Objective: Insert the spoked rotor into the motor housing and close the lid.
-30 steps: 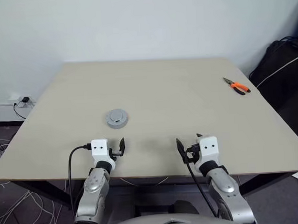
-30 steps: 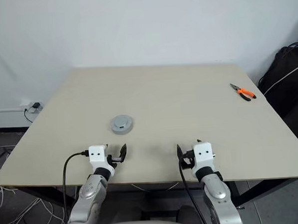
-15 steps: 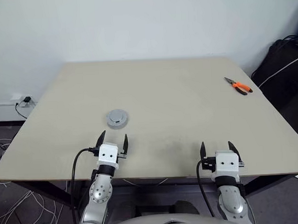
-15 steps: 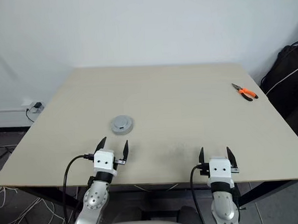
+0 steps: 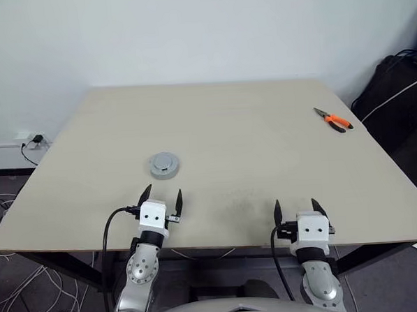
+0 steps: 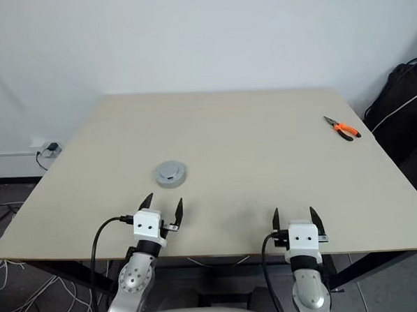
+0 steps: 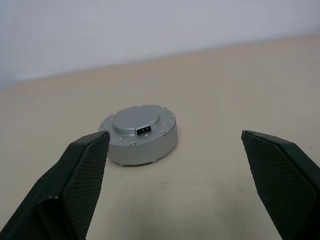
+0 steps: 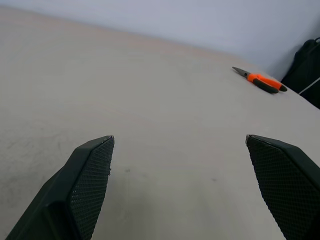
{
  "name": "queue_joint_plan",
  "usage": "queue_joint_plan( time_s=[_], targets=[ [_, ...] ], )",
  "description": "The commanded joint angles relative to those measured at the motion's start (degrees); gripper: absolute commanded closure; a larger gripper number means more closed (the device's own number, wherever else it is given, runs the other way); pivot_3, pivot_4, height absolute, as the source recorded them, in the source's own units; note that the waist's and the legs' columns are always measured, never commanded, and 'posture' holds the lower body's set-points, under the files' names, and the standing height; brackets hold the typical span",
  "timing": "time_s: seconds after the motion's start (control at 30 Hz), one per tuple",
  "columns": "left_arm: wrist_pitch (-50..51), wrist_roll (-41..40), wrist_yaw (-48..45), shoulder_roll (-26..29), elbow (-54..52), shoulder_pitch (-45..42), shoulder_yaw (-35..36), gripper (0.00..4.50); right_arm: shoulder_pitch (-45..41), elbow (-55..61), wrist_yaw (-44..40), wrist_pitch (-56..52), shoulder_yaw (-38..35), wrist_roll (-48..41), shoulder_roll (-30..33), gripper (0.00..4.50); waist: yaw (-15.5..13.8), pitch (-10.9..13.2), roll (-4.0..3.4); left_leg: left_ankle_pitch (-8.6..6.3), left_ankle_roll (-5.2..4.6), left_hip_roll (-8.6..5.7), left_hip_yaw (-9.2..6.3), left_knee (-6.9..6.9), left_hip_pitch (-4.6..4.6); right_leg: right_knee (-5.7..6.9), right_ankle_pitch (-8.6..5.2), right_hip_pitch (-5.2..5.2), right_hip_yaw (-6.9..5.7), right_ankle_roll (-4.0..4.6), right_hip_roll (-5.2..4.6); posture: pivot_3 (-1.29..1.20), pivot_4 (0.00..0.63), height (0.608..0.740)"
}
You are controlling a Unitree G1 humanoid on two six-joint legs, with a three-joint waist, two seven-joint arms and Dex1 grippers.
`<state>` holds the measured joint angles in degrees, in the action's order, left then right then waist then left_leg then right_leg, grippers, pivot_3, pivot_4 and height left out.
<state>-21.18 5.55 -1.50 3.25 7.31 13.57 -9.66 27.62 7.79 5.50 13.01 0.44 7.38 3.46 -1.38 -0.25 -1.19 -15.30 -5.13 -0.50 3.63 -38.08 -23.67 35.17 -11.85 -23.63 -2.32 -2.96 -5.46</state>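
A round grey motor housing (image 5: 165,164) lies left of the table's middle, shut by its lid (image 7: 138,120), whose smooth face and raised hub point up. The spoked rotor is hidden. My left gripper (image 5: 163,193) hovers just short of the housing, near the front edge, open and empty. In the left wrist view the housing (image 7: 145,147) sits a little ahead, between the two fingers (image 7: 85,170). My right gripper (image 5: 296,206) stands open and empty at the front edge, well to the right, over bare table.
Orange-handled pliers (image 5: 331,119) lie at the table's far right, also seen from the right wrist as pliers (image 8: 260,82). A black bag (image 5: 393,83) stands beyond the right edge. Cables trail on the floor at left. The beige table (image 5: 250,147) stretches ahead of both grippers.
Both grippers have turned a little. The right one has drawn back and rightward to the table's front edge. The housing has not moved.
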Motion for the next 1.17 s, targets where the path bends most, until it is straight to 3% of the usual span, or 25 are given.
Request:
queue_joint_plan(
  time_s=[0.03,0.47,1.17],
  targets=[
    [0.73,-0.66,-1.06,-0.75,-1.94,-0.4,-0.55,0.04,-1.18,1.04,0.15,-1.07,-0.45,-0.15,-0.5,0.0,-0.01,0.0,0.0,0.0,0.0,0.0,0.0,0.0,0.0,0.0,0.0,0.0,0.0,0.0,0.0,0.0,0.0,0.74],
    [3.86,-1.44,-1.43,-2.69,-2.36,-0.99,-0.49,0.04,-0.55,6.37,-0.71,-6.29,1.44,-0.8,-2.75,0.0,-0.05,-0.04,-0.02,0.0,0.0,0.0,-0.01,-0.03,0.0,0.04,0.0,0.01,-0.01,0.0,0.01,0.0,0.0,0.74],
    [4.42,-1.07,-1.31,-2.91,-2.27,-0.98,-0.06,0.04,-1.59,4.19,-0.65,-5.74,0.91,-0.55,-1.4,0.0,-0.05,-0.04,-0.01,0.01,-0.01,0.0,-0.01,-0.1,0.03,0.12,0.01,0.02,-0.02,0.02,0.04,0.0,0.0,0.74]
  ],
)
